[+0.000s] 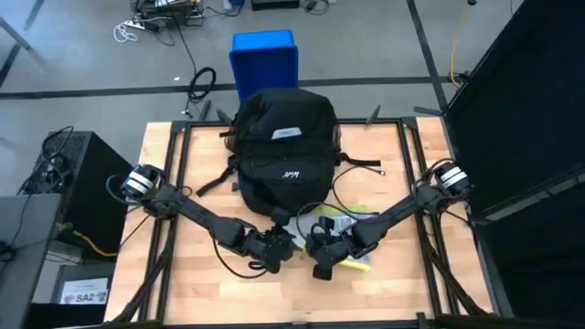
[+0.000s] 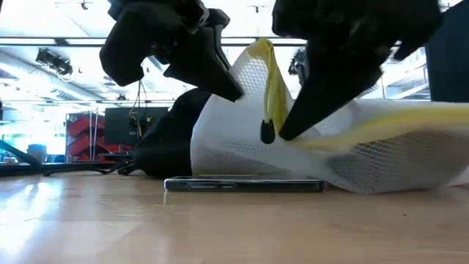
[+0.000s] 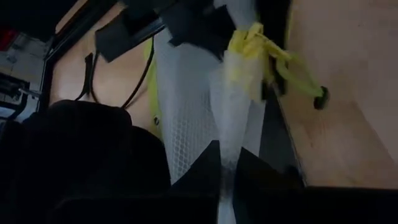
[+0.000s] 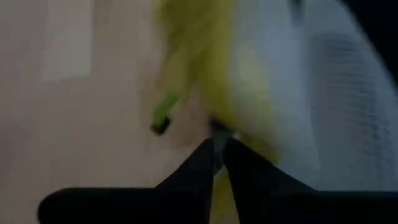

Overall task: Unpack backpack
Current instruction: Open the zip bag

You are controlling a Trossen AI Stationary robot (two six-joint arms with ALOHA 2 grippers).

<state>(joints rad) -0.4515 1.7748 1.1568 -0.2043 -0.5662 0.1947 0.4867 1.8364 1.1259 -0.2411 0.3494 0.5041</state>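
My 2 pincers, left (image 1: 277, 257) and right (image 1: 322, 262), both pinch shut on a white mesh pouch with yellow drawstring (image 2: 308, 158). It is already out on the wooden surface (image 1: 183, 283); what remains inside the large rounded black fabric backpack (image 1: 283, 146) is hidden.

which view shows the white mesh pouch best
The low view: the white mesh pouch with yellow trim fills the middle, resting on the table. The left wrist view shows a pinched strip; the right wrist's is blurred; the high view mostly hides it.

The backpack (image 1: 283, 146) is matt black woven cloth. Just in front of it on the table lies a white open-mesh fabric pouch (image 2: 352, 154) trimmed in yellow-green cloth, its drawcord (image 3: 292, 68) ending in a dark plastic-looking toggle. The table (image 1: 183, 274) is pale, smooth planked wood with a soft sheen. A thin glossy dark slab (image 2: 244, 185) lies flat on it.
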